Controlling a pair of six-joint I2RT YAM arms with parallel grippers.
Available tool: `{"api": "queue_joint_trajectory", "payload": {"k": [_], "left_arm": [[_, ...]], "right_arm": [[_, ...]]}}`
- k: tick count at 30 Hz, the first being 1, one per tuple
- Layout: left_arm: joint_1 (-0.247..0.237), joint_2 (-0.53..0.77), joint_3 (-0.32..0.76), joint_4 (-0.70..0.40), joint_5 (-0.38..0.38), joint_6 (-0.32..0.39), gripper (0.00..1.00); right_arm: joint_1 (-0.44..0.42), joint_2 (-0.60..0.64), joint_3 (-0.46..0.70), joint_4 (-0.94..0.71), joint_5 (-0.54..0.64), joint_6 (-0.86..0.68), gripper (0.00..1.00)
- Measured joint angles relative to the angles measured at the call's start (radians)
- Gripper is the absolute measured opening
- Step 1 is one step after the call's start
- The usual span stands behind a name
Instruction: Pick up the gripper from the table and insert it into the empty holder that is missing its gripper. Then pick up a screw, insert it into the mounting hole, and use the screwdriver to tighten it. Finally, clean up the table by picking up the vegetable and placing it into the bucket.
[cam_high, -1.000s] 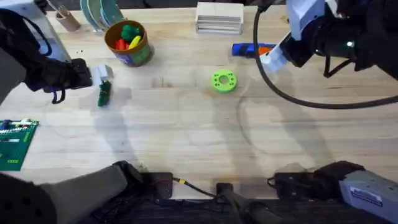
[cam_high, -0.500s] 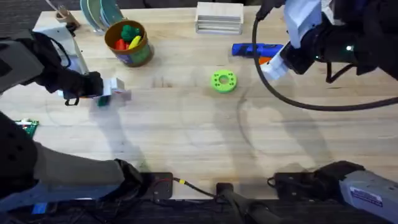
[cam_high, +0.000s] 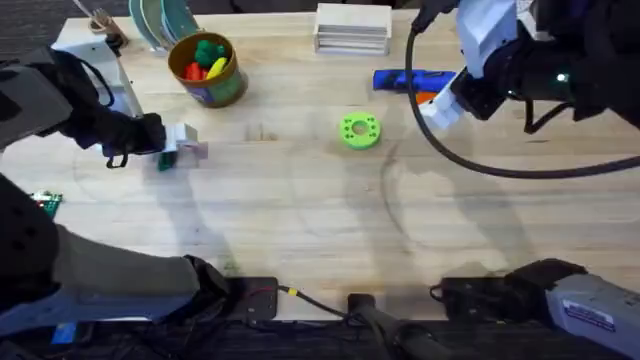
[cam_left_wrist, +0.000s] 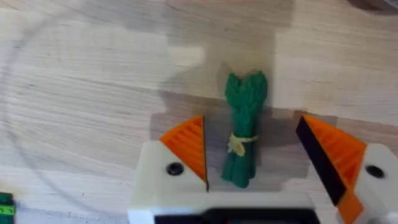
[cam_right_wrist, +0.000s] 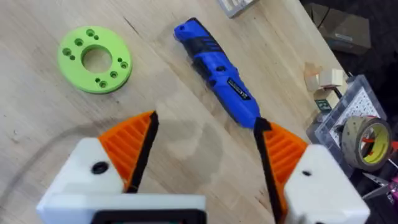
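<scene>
left claw straddling the vegetable, right claw parked by the screwdriver

overhead, the left gripper (cam_high: 185, 145) is sitting at the table's (cam_high: 300, 210) left side over the vegetable (cam_high: 164, 163), which is mostly hiding beneath it. the bucket (cam_high: 206, 68) is standing beyond, holding red, yellow and green toys; its label is not readable. the right gripper (cam_high: 440, 102) is hanging just beside the screwdriver (cam_high: 405, 79), with a green ring (cam_high: 360, 131) lying near the middle.

in the left wrist view, the left gripper (cam_left_wrist: 264, 162) is standing with fingers apart, the vegetable (cam_left_wrist: 244, 127) lying between them, touching neither pad.

in the right wrist view, the right gripper (cam_right_wrist: 205, 149) is spread wide above bare wood, the screwdriver (cam_right_wrist: 217, 73) lying ahead; its small print is unreadable. the green ring (cam_right_wrist: 94, 59) is lying off to one side.
</scene>
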Motion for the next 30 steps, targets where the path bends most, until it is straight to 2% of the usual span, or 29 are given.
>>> {"api": "queue_joint_trajectory", "payload": {"k": [6, 8, 11, 14, 15, 24, 30], "left_arm": [[0.004, 0.018, 0.0, 0.008, -0.003, 0.004, 0.852], [0.005, 0.018, 0.0, 0.008, -0.003, 0.005, 0.793], [0.007, 0.018, 0.0, 0.008, -0.006, 0.007, 0.561], [0.007, 0.017, 0.0, 0.007, 0.009, 0.006, 0.138], [0.007, 0.014, 0.003, 0.007, 0.013, 0.01, 0.041], [0.006, -0.002, 0.001, -0.002, 0.017, -0.002, 0.022], [0.006, -0.164, -0.006, 0.012, 0.039, -0.011, 0.021]], "right_arm": [[0.0, 0.0, 0.0, 0.0, 0.0, 0.0, 0.992], [0.0, 0.0, 0.0, 0.0, 0.0, 0.0, 0.991], [0.0, 0.0, 0.0, 0.0, 0.0, 0.0, 0.991], [0.0, 0.0, 0.0, 0.0, 0.0, 0.0, 0.992], [0.0, 0.0, 0.0, 0.0, 0.0, 0.0, 0.991], [0.0, 0.0, 0.0, 0.0, 0.0, 0.0, 0.991], [0.0, 0.0, 0.0, 0.0, 0.0, 0.0, 0.991]]}}
